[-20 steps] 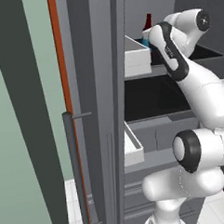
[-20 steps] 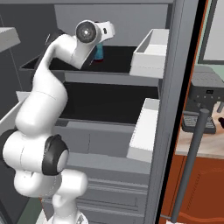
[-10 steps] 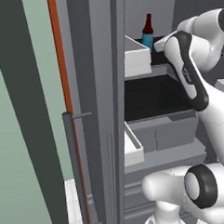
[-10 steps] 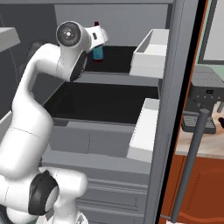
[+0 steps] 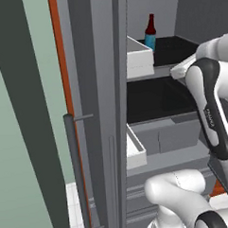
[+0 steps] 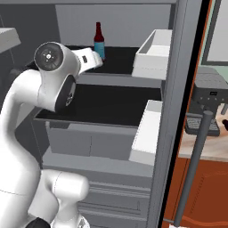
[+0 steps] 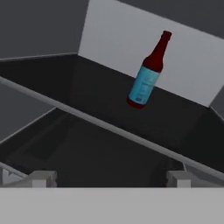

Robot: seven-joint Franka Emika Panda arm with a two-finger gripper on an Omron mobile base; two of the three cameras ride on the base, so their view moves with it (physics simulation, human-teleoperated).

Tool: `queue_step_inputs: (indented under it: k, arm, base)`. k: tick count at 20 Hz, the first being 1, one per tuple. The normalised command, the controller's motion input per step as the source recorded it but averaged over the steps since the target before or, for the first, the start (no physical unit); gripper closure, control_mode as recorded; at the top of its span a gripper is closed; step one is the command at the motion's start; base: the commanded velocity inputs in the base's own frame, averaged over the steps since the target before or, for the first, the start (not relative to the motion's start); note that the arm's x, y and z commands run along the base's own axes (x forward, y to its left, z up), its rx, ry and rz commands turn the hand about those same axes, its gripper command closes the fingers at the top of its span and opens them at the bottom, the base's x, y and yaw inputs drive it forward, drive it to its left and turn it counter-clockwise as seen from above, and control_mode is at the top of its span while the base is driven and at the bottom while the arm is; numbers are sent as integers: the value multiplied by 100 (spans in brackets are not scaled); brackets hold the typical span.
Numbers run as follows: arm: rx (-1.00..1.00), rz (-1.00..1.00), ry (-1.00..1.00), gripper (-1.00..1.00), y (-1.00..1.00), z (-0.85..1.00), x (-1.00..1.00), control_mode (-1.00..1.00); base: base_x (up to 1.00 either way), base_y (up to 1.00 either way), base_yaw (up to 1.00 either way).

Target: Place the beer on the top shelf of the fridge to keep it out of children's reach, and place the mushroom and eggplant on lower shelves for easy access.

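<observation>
The beer [image 7: 146, 76] stood upright on the top shelf [image 7: 87, 109], at the upper right of the hand view, apart from the gripper [image 7: 109, 177], whose jaws were spread empty; mushroom and eggplant remained to be shelved.

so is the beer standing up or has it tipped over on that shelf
Upright. The beer stands on its base on the top shelf, cap uppermost, near the back wall. The open gripper is clear of it.
</observation>
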Motion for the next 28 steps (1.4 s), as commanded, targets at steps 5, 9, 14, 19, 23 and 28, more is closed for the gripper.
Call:
queue_step_inputs:
  k: [5, 9, 14, 19, 23, 28]
  arm:
    - [0, -1, 12, -100, 0, -15, -74, -100]
    - [-4, -1, 18, -100, 0, -1, -56, -100]
    - [-6, -1, 19, -100, 0, -12, -43, -100]
    - [-8, -1, 20, -100, 0, -15, -34, -100]
    - [0, 0, 0, -100, 0, 0, 0, 100]
    - [0, 0, 0, -100, 0, 0, 0, 100]
  base:
    - [0, 0, 0]
    - [0, 0, 0]
    - [0, 0, 0]
    - [0, 0, 0]
    - [-51, 0, 0]
    - [-91, 0, 0]
